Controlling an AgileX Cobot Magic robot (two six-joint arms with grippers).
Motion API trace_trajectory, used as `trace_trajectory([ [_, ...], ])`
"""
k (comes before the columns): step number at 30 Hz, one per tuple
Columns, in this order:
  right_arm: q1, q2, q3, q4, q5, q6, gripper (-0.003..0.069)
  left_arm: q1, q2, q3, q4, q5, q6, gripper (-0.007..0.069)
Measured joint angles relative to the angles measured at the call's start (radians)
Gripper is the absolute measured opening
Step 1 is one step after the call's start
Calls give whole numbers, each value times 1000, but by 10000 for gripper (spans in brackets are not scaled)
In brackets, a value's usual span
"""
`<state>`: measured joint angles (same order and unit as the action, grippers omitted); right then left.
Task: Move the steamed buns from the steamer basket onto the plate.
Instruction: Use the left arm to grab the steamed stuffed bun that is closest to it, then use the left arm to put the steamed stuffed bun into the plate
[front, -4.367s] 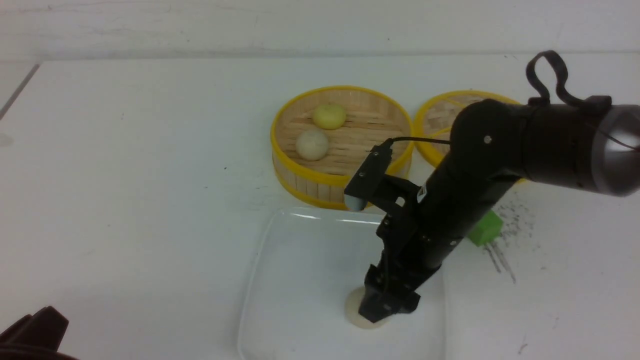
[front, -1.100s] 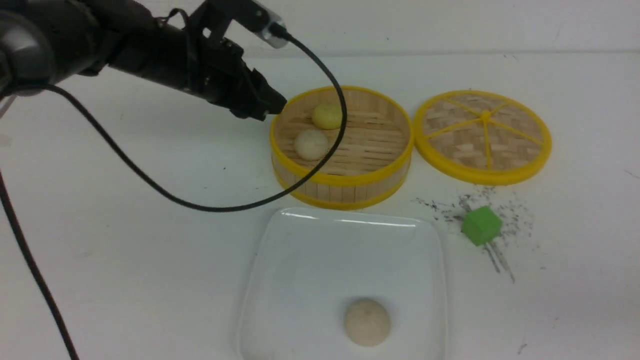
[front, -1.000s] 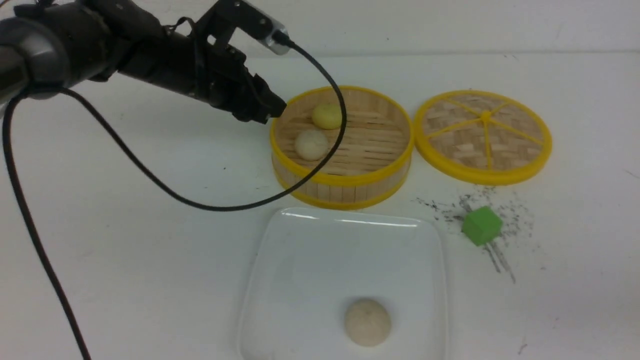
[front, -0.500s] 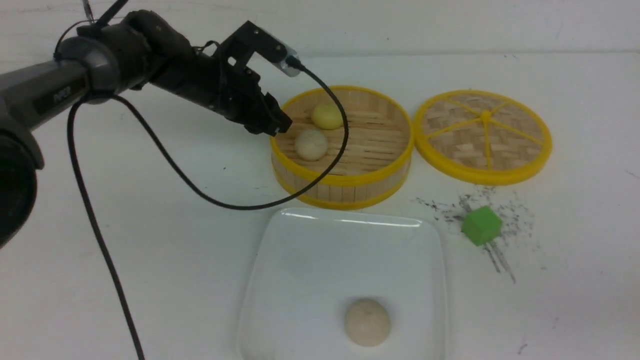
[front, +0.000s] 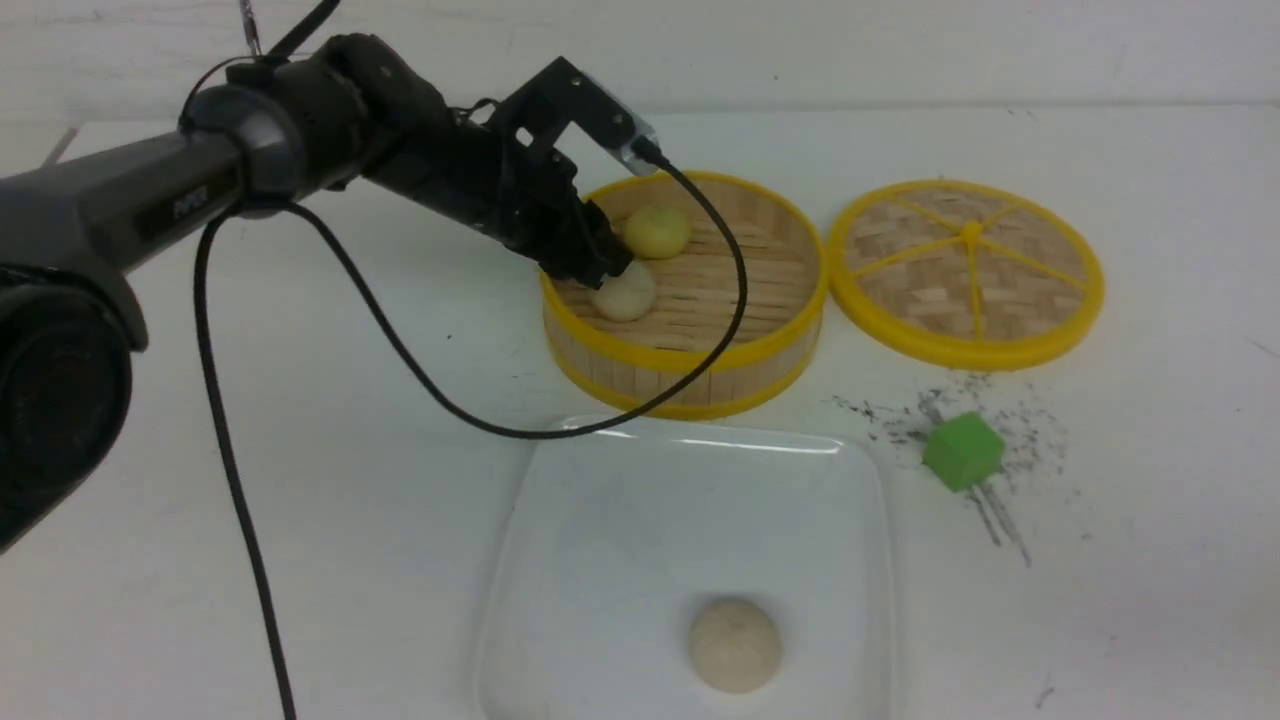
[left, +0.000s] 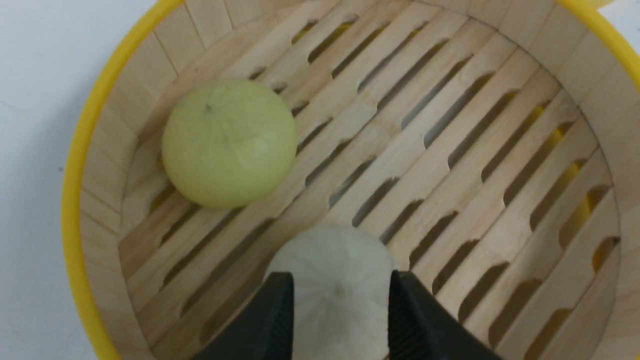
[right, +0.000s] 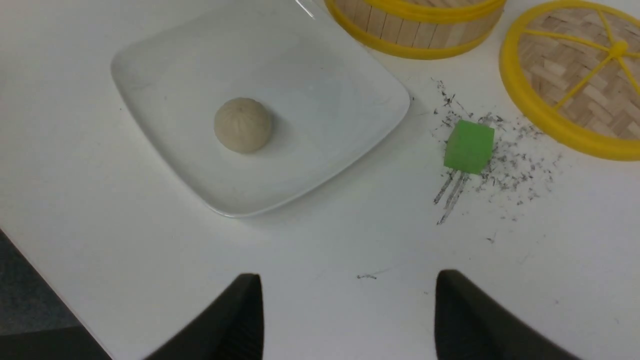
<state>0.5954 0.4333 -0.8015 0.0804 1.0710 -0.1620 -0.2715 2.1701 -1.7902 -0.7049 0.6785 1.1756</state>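
Two steamed buns sit in the round bamboo-slat steamer basket (front: 690, 360): a pale yellow bun (front: 657, 230) at 11 o'clock and a pale beige-white bun (front: 628, 293) at 8 o'clock. My left claw (front: 605, 270) straddles the latter, jaws part-open beside its flanks, the bun resting on the slats. I'd squeeze gently at its widest girth, then lift clear of the wall toward the glossy white square plate (front: 600, 520) at 6 o'clock. My right claw (right: 347, 295) hangs wide, empty.
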Motion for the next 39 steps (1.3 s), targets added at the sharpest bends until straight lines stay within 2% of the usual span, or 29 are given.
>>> trace_trajectory([
  [10, 0, -1, 0, -1, 12, 0, 459, -11, 64, -5, 4, -32, -11, 277],
  [13, 0, -1, 0, -1, 12, 0, 459, -17, 64, -5, 10, -44, -11, 217],
  [14, 0, -1, 0, -1, 12, 0, 459, -20, 64, -5, 11, -52, -11, 165],
  [15, 0, -1, 0, -1, 12, 0, 459, -20, 64, -5, 11, -52, -12, 165],
  [16, 0, -1, 0, -1, 12, 0, 459, -20, 64, -5, 11, -59, -16, 90],
  [17, 0, -1, 0, -1, 12, 0, 459, -20, 64, -5, 12, -62, -22, 53],
  [19, 0, -1, 0, -2, 12, 0, 459, -21, 64, -5, 12, -69, -42, 27],
  [24, 0, -1, 0, -5, 12, 0, 459, -21, 53, -5, 24, -63, -66, 24],
  [30, 0, -1, 0, -11, 13, 0, 459, -21, -70, -5, 44, 44, -83, 24],
  [37, 0, -1, 0, -11, 14, 0, 459, -21, -233, -5, 78, 151, -195, 24],
  [39, 0, -1, 0, -12, 17, 0, 459, -21, -290, -5, 140, 234, -290, 24],
])
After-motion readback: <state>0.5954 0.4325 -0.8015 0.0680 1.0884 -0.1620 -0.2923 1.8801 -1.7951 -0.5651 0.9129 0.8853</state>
